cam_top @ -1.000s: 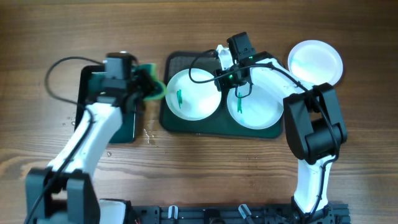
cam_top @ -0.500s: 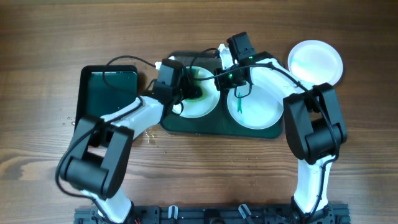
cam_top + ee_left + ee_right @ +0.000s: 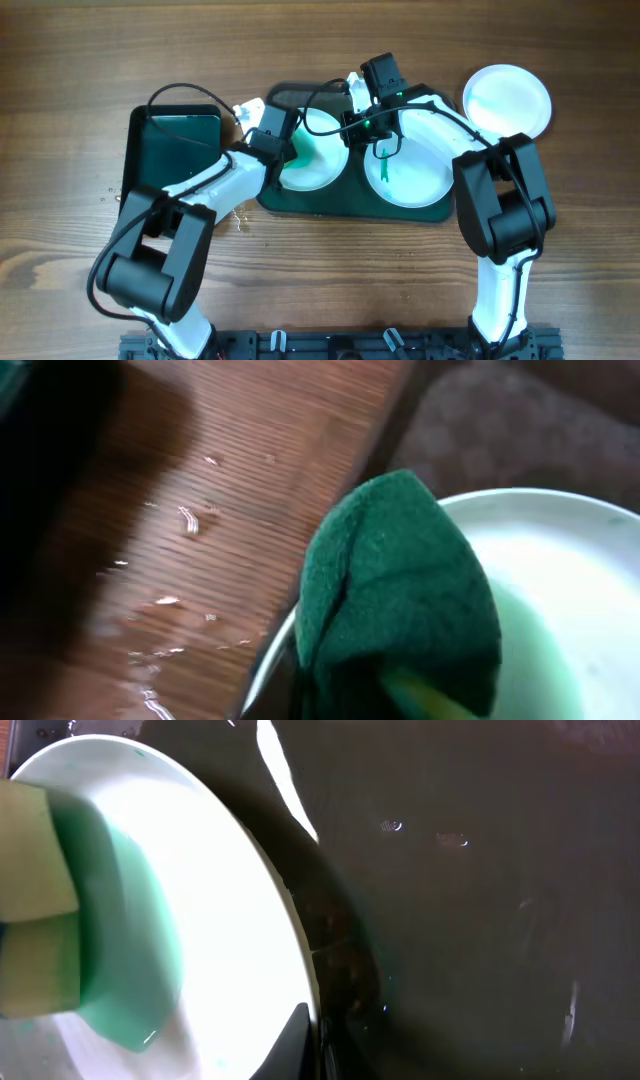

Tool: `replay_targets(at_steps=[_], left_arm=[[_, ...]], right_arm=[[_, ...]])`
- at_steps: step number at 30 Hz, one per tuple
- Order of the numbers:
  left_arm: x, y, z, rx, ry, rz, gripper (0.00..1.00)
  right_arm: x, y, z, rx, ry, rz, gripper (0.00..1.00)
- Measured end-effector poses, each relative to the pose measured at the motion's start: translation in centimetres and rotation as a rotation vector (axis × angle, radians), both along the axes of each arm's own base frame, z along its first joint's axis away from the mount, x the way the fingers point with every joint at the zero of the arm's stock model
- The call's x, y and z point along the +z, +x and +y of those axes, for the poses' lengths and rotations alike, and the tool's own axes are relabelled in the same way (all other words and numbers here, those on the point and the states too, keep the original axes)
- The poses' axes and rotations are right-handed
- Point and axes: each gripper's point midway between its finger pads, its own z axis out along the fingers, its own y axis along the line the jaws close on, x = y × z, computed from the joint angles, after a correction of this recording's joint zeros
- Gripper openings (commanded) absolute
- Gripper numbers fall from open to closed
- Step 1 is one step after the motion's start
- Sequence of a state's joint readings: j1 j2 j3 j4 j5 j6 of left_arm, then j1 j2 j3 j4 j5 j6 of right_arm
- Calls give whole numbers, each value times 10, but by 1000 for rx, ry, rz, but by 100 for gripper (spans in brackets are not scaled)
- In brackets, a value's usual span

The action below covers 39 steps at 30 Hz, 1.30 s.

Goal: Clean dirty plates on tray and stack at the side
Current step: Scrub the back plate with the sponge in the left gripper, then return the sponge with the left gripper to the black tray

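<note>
The dark green tray [image 3: 300, 200] holds two white plates. The left plate [image 3: 318, 172] has a teal smear spread over its middle. My left gripper [image 3: 284, 150] is shut on a green sponge [image 3: 400, 590] that presses on this plate's left part [image 3: 570, 610]. My right gripper [image 3: 353, 127] is shut on the same plate's right rim; in the right wrist view its finger [image 3: 312, 1040] pinches the rim of the plate [image 3: 230, 910], with the sponge [image 3: 40, 910] at the far left. The right plate [image 3: 420, 180] has a teal smear. A third plate [image 3: 507, 100] lies on the table at the right.
A narrower black tray [image 3: 175, 160] lies left of the green tray. Water drops lie on the wooden table [image 3: 180, 530] between the two trays. The tray floor [image 3: 480, 900] beside the held plate is wet.
My left arm brought the sponge from the black tray to the left plate, then slid it leftwards, spreading the smear. My right gripper stayed on the rim.
</note>
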<state>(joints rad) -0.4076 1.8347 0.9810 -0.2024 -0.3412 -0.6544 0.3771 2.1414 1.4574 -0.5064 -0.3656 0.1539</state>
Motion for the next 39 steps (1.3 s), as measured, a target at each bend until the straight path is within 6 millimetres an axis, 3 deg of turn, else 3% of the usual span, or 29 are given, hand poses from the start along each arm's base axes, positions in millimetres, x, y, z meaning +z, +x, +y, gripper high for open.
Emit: replay_targets(at_steps=[5, 8, 10, 12, 13, 15, 16, 19, 24, 27, 30, 35, 37, 39], left_arm=[[21, 4, 4, -9, -21, -59, 4], [32, 16, -25, -100, -205, -94, 4], [34, 10, -54, -194, -322, -68, 4], [33, 6, -65, -228, -353, -51, 4], [27, -2, -77, -264, -381, -16, 4], [12, -13, -80, -274, -372, 41, 4], [0, -20, -74, -254, -339, 87, 4], [-6, -23, -55, -198, -242, 110, 4], [-3, -22, -13, -82, -15, 82, 4], [4, -20, 1, -45, 54, 54, 4], [23, -19, 8, -22, 71, 4, 4], [76, -10, 22, 17, -17, -114, 4], [99, -6, 35, 44, -74, -161, 4], [107, -7, 51, 77, -96, -170, 4]], right_arm=[[0, 0, 0, 0, -1, 2, 4], [0, 0, -2, -4, -4, 0, 5], [0, 1, -2, -5, -4, 1, 4], [0, 1, -2, -4, -5, 0, 4], [0, 1, -2, -5, -6, -2, 4], [-1, 1, -2, -4, -7, -2, 4], [-1, 1, -2, -4, -7, -2, 4], [0, 0, -1, 1, -5, -2, 4], [0, 0, -1, 3, -3, -2, 4], [0, 0, 0, 5, 0, -1, 4], [0, 0, 0, 8, -2, -3, 4], [2, 7, -7, 16, -48, -47, 4], [7, 12, -13, 18, -88, -86, 5], [18, 19, -18, 18, -120, -138, 4]])
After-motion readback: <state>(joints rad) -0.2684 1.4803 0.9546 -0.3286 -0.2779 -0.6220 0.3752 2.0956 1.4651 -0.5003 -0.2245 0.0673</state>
